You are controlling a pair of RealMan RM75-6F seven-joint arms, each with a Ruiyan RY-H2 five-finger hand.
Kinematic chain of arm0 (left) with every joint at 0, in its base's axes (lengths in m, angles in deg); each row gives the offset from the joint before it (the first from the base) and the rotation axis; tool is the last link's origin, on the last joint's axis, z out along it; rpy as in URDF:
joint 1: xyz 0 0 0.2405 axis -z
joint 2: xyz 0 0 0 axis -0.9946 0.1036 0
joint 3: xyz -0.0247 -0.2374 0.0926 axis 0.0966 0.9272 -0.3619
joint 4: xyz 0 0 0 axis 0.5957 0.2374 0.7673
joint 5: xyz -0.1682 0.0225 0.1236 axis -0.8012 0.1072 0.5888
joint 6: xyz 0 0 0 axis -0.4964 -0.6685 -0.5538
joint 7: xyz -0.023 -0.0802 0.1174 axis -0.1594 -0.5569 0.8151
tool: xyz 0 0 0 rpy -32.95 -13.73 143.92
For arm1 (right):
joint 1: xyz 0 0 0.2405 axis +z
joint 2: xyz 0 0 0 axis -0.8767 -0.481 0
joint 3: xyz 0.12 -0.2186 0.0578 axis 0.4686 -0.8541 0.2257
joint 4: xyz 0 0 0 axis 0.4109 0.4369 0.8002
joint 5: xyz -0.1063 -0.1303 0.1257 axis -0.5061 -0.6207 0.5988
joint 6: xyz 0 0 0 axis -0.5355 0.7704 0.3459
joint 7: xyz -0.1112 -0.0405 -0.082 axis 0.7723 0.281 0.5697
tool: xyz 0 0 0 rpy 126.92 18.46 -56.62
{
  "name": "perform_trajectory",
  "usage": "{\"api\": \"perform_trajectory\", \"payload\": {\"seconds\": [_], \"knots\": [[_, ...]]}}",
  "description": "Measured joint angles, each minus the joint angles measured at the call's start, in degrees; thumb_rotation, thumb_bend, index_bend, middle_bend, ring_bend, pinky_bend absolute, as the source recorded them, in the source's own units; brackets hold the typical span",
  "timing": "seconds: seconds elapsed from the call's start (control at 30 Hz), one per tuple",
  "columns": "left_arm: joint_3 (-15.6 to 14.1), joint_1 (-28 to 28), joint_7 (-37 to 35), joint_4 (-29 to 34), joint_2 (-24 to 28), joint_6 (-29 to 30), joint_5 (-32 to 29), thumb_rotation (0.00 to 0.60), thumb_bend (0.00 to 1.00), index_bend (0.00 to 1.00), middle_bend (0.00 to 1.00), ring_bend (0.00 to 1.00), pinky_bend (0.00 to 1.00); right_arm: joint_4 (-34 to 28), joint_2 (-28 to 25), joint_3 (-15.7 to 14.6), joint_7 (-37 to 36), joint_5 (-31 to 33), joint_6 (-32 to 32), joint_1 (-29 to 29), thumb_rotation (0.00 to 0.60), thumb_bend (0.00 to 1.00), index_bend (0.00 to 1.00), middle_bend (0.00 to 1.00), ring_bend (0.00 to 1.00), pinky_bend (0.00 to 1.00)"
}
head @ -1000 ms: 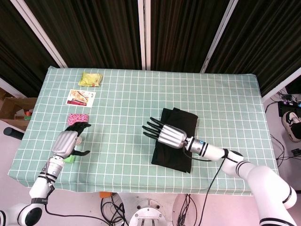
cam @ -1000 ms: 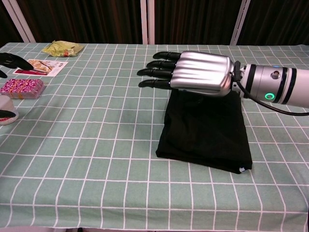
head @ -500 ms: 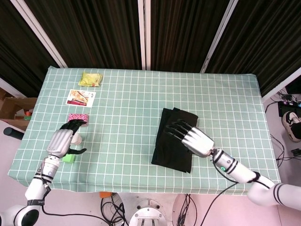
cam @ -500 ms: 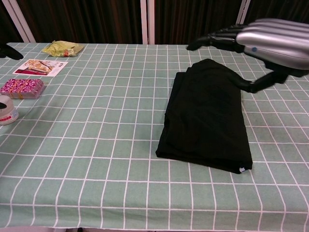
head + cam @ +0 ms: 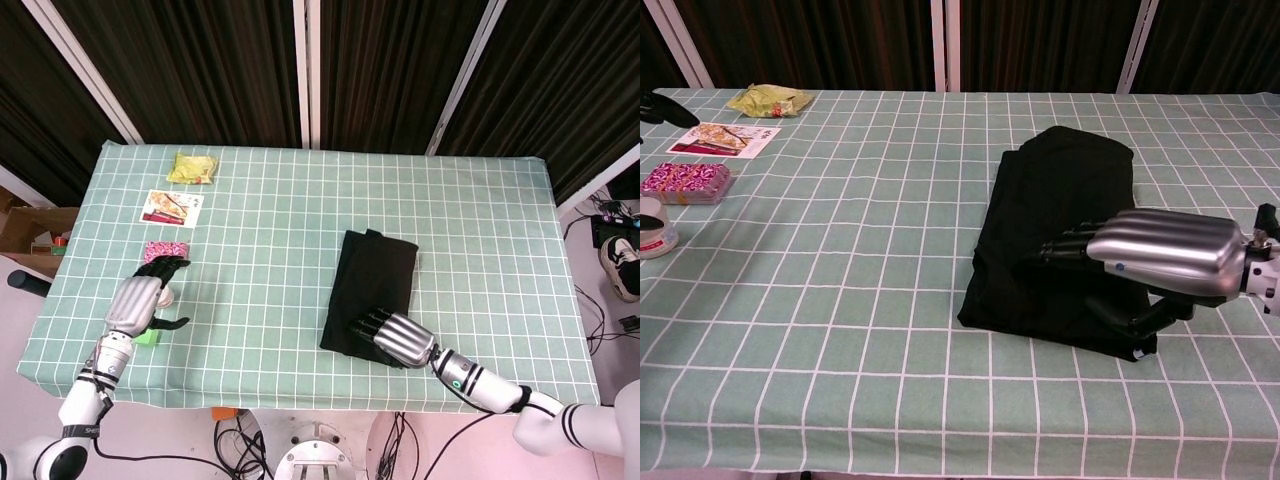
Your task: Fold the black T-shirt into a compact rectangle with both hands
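Black T-shirt [image 5: 1065, 225] under right robot hand [image 5: 1160, 255]

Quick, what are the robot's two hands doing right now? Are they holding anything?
Left hand: open, fingers loosely curved, holding nothing.
Right hand: open, fingers stretched out over the near end of the black T-shirt, gripping nothing.

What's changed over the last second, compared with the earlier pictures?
The right hand has pulled back from the far left side of the black T-shirt to its near edge, fingers now low over the cloth, holding nothing. The left hand barely shifted beside the pink packet. The shirt stayed folded in place.
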Motion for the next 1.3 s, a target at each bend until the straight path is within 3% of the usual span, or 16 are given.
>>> {"api": "perform_trajectory", "payload": {"seconds": [0.17,0.3,0.47,0.7,0.93,1.03,1.13,1.3], "knots": [[-0.12,-0.43,-0.21,-0.02,0.4,0.33,0.01,0.6,0.1,0.18,0.12,0.09,0.18,0.83,0.63,0.09,-0.27,-0.61,-1.12,0.57,0.6,0.68,0.15,0.17,0.12,0.18],[-0.08,-0.89,-0.99,-0.3,0.58,0.81,0.06,0.6,0.1,0.18,0.12,0.09,0.18,0.33,-1.11,1.08,-1.14,-0.97,4.29,-0.5,0.6,0.68,0.15,0.17,0.12,0.18],[-0.1,-1.29,-1.62,-0.62,0.78,1.11,0.26,0.599,0.1,0.18,0.12,0.09,0.18,-0.21,-5.48,4.52,-1.71,1.98,8.8,-1.78,0.6,0.67,0.15,0.17,0.12,0.18],[-0.21,-1.62,-2.03,-0.95,0.58,1.12,0.31,0.6,0.1,0.18,0.12,0.09,0.18,3.13,-4.1,8.49,-2.61,8.63,0.61,0.05,0.6,0.67,0.15,0.17,0.12,0.18],[-0.5,-2.11,-2.48,-1.52,0.7,0.9,0.02,0.6,0.1,0.18,0.12,0.09,0.18,13.38,4.05,10.51,-3.68,12.71,-9.46,3.88,0.6,0.68,0.15,0.17,0.12,0.18],[-0.65,-2.38,-2.66,-1.82,0.86,0.99,0.07,0.6,0.1,0.18,0.12,0.09,0.18,15.54,5.86,10.4,-4.67,12.59,-10.6,4.92,0.6,0.68,0.15,0.17,0.12,0.18],[-0.6,-2.62,-3.11,-2.03,1.1,1.11,-0.01,0.6,0.1,0.18,0.12,0.09,0.18,15.09,5.4,10.37,-5.55,11.82,-8.64,4.56,0.6,0.61,0.15,0.17,0.11,0.18],[-0.52,-3.47,-3.1,-2.37,1.85,3.04,0.72,0.6,0.1,0.18,0.12,0.09,0.18,11.72,1.88,10.52,-6.93,10.35,-0.29,1.92,0.6,0.31,0.14,0.17,0.1,0.16]]}}
